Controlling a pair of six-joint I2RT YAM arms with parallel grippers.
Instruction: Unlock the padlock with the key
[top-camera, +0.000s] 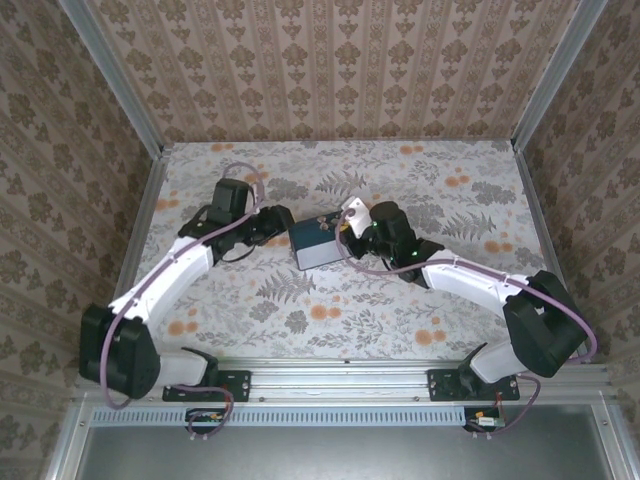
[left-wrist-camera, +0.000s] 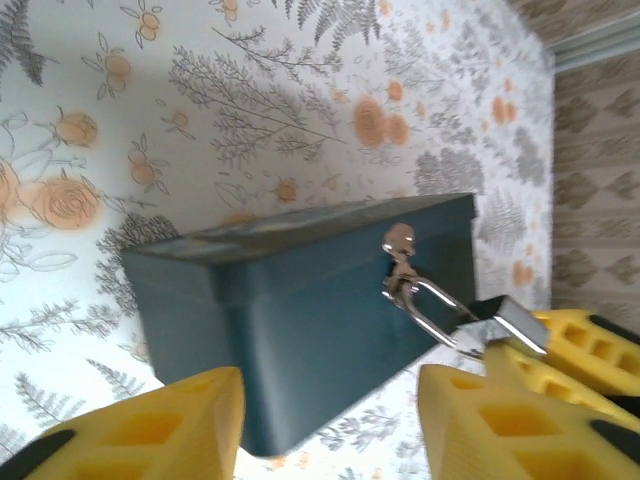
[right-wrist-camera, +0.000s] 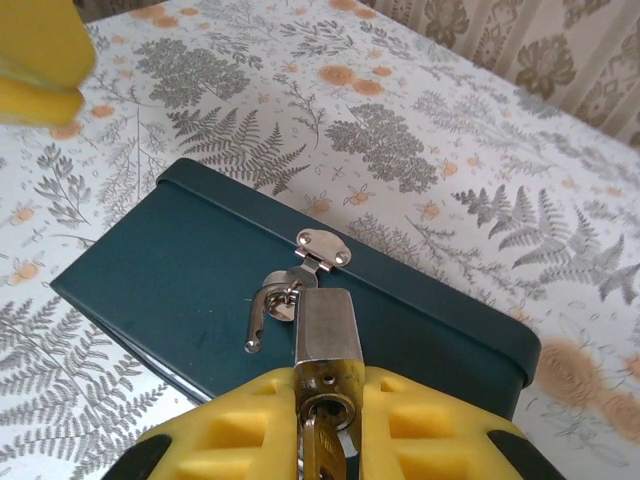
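Metal padlock (right-wrist-camera: 328, 325) within right gripper (right-wrist-camera: 328, 388)

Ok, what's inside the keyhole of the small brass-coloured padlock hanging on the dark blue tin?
A thin metal key is in it, head sticking out between the yellow fingers of the right gripper. Its blade is hidden inside the padlock body.

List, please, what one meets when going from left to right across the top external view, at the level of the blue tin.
left arm → left fingers → blue tin → right fingers → right arm
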